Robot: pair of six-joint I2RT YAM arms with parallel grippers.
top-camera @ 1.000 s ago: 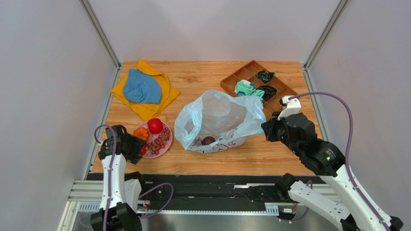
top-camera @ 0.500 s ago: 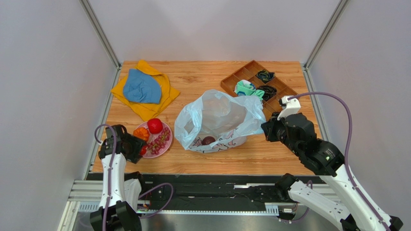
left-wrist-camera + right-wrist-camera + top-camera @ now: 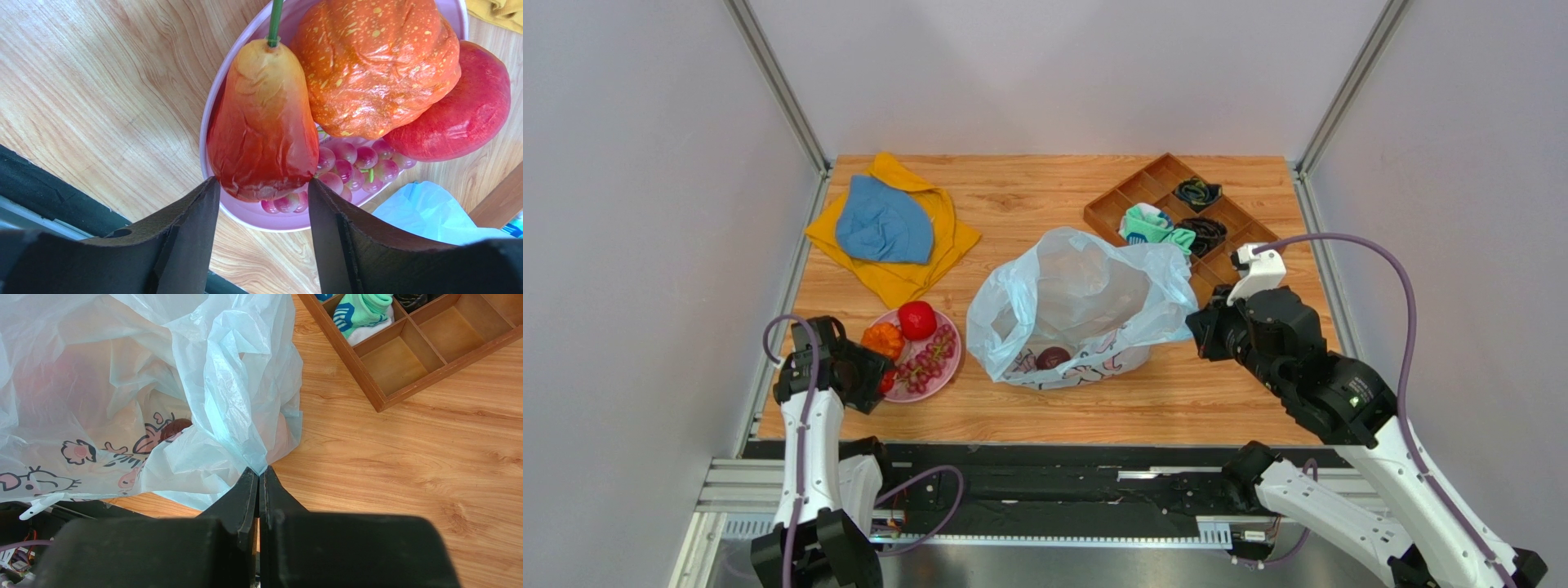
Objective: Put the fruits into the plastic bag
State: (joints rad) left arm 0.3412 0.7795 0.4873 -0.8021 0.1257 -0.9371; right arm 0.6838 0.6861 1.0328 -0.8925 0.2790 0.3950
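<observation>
Fruit [image 3: 264, 122]: glossy, pear-shaped; reach deeper before closing.
Left gripper [image 3: 264, 190]: open, straddling only the fruit's broad end.
Right gripper [image 3: 259, 474]: pinched shut on plastic bag [image 3: 92, 386] rim.

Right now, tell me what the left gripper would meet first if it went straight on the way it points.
The left gripper would first meet the red-orange pear-shaped fruit on the pink plate, which lies between its open jaws; depth is unclear.
</observation>
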